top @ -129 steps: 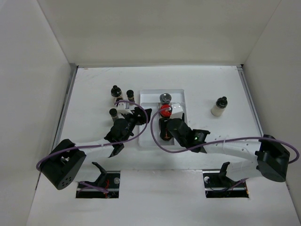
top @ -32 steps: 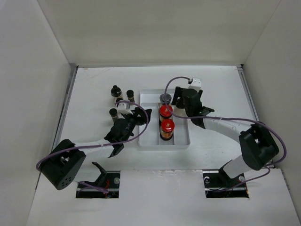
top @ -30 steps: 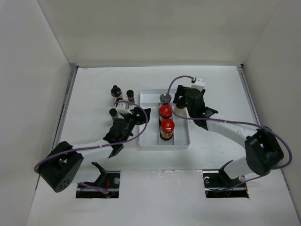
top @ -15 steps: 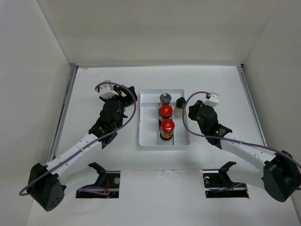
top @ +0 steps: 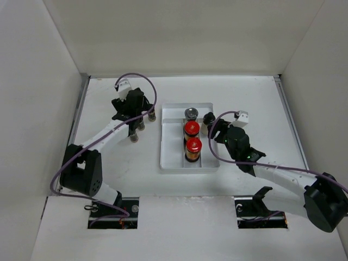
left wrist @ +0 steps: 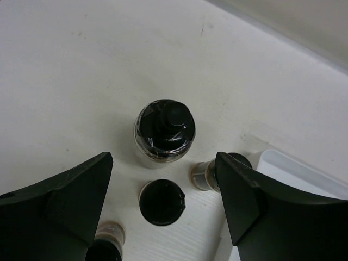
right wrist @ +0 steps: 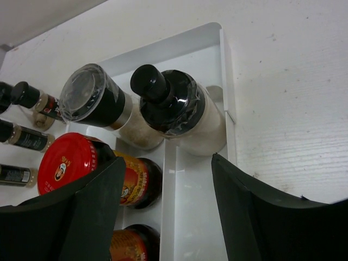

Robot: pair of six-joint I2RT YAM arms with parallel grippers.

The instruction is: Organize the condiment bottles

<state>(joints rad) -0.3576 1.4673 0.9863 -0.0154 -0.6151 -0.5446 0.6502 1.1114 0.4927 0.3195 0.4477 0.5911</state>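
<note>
The white tray (top: 210, 155) holds two red-capped dark bottles (top: 191, 128) (top: 194, 145), a silver-capped bottle (top: 191, 113) and a whitish black-capped bottle (top: 207, 120). My right gripper (top: 217, 135) is open and empty, just near of the whitish bottle (right wrist: 182, 117); the right wrist view also shows the silver-capped bottle (right wrist: 95, 104) and a red cap (right wrist: 66, 163). My left gripper (top: 135, 111) hangs open above the small black-capped jars (top: 151, 114) left of the tray. In the left wrist view a small jar (left wrist: 162, 202) stands between my open fingers (left wrist: 60, 206), with a wider jar (left wrist: 165, 128) beyond.
Two more small jars (top: 141, 125) (top: 132, 137) stand left of the tray; one (left wrist: 205, 174) is partly behind my right finger and another (left wrist: 106, 244) is at the bottom edge. White walls close the table at the back and both sides.
My right gripper has let go of the whitish bottle in the tray's far right corner and drawn back toward me. My left arm has swung from beside the tray out over the small jars.
</note>
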